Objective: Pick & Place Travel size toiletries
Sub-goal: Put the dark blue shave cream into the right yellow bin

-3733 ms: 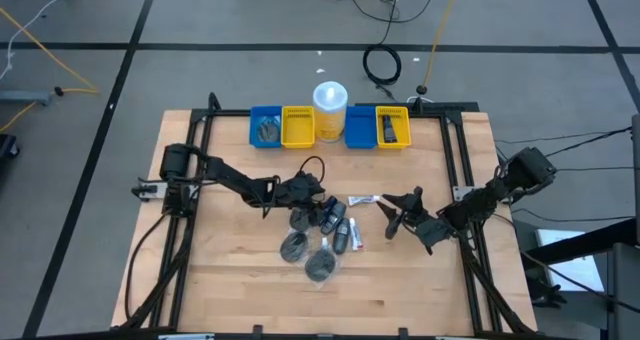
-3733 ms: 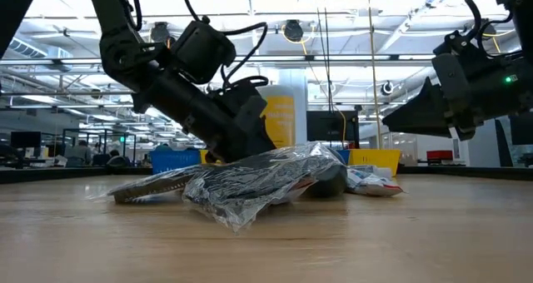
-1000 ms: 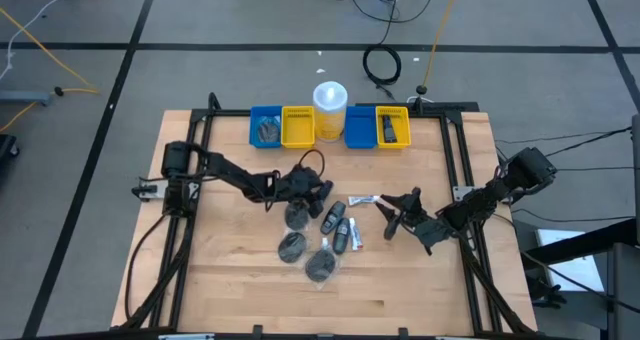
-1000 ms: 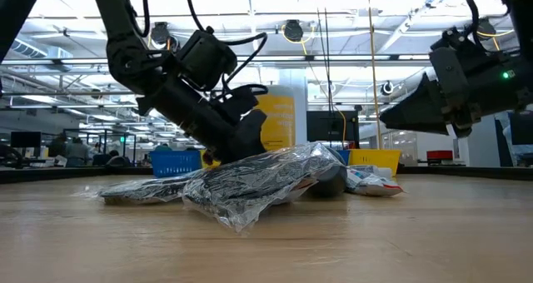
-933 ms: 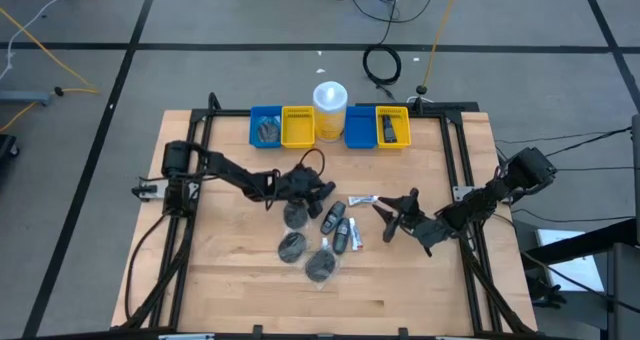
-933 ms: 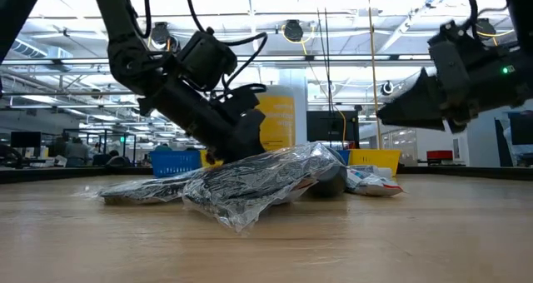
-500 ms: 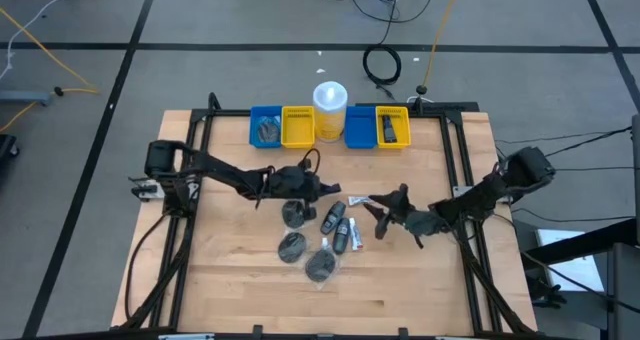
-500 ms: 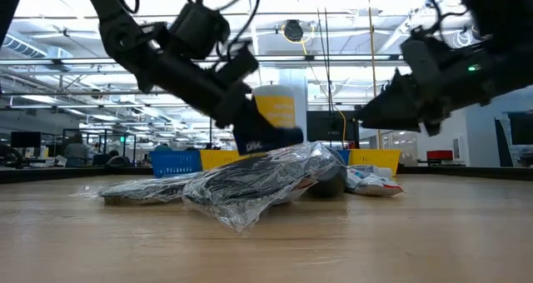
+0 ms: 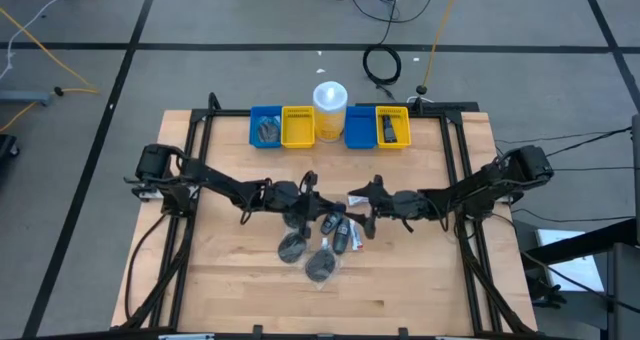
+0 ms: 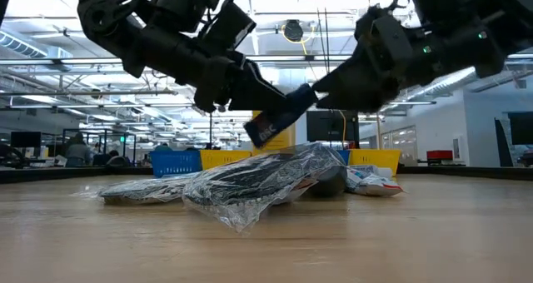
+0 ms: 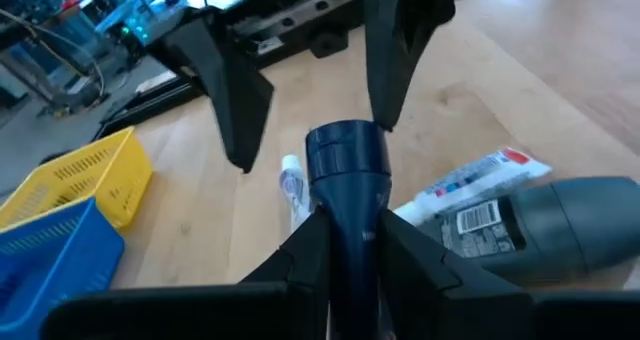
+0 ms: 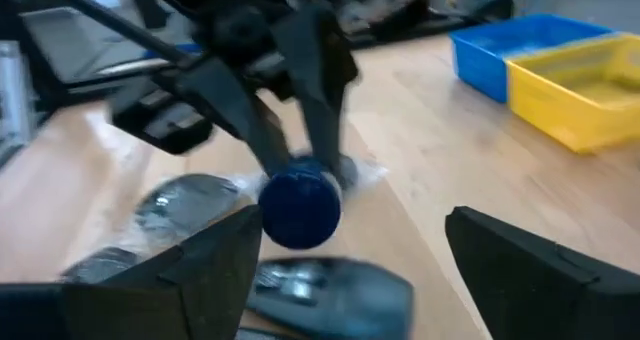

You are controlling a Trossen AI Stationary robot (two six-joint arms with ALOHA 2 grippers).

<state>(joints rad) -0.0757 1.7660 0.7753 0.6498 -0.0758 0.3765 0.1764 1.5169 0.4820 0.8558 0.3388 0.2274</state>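
A small dark blue bottle [image 11: 347,175] hangs in the air over the middle of the table, with my left gripper [image 11: 357,252] shut on it. In the low view the bottle [image 10: 277,121] slants up toward my right gripper [image 10: 323,90]. That gripper [image 12: 355,270] is open and faces the bottle's round free end [image 12: 300,202] from the table's right; whether it touches, I cannot tell. Below them lie three wrapped dark discs [image 9: 292,247] [image 9: 320,266], other dark bottles [image 9: 340,236] and a white tube [image 9: 360,199]. My left gripper pinches the bottle's rear half [image 11: 352,230] between its two fingers, which lie along the bottle's sides. They come from the table's left, slanting downward. The bottle is lifted clear of the table and tilted, its free end toward my right gripper.
Blue bins [image 9: 265,127] [image 9: 360,128] and yellow bins [image 9: 298,125] [image 9: 393,127] stand along the far edge, with a tall white-lidded cup [image 9: 330,104] between them. A grey bottle [image 11: 545,220] lies on the table under the held one. Bare wood spreads toward the near edge.
My left gripper has taken the dark blue bottle from the pile and raised it clear of the table, tipping its free end upward. My right gripper has swung toward the table's left and now faces the bottle's free end.
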